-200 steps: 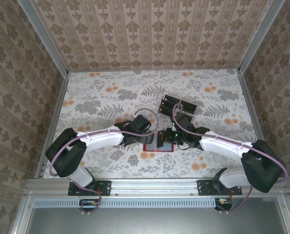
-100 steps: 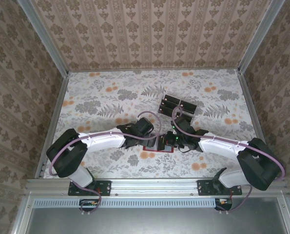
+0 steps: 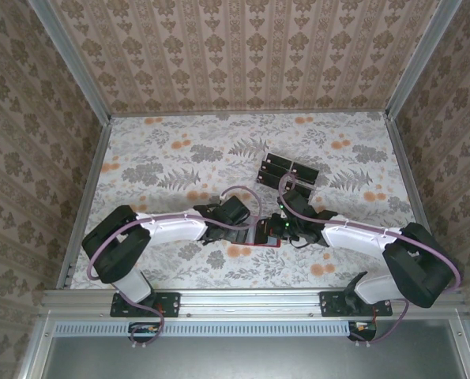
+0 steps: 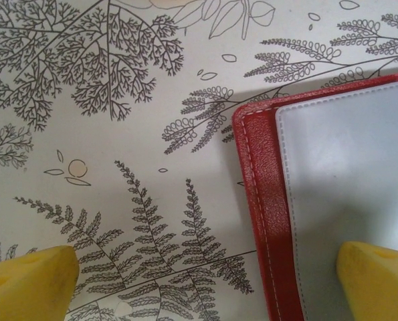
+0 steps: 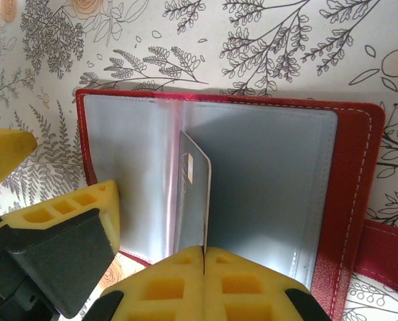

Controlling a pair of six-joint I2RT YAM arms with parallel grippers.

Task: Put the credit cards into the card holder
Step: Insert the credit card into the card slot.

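Desk (image 3: pixel 163 158), floral cover. I see the card holder (image 5: pixel 265 174) lying open on it at front centre, grey inside up. Left gripper (image 4: pixel 205 284): jaws wide, straddling the holder's red edge. Right gripper (image 5: pixel 204 259): jaws pinched on one credit card (image 5: pixel 193 194), which stands on edge at the holder's fold.

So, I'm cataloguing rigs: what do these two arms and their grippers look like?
The left arm and right arm both have white links with bulky black joint housings and a mauve cable looping along each. A small green light glows at the right wrist. The gripper fingers are yellow, blocky plastic with square recesses.
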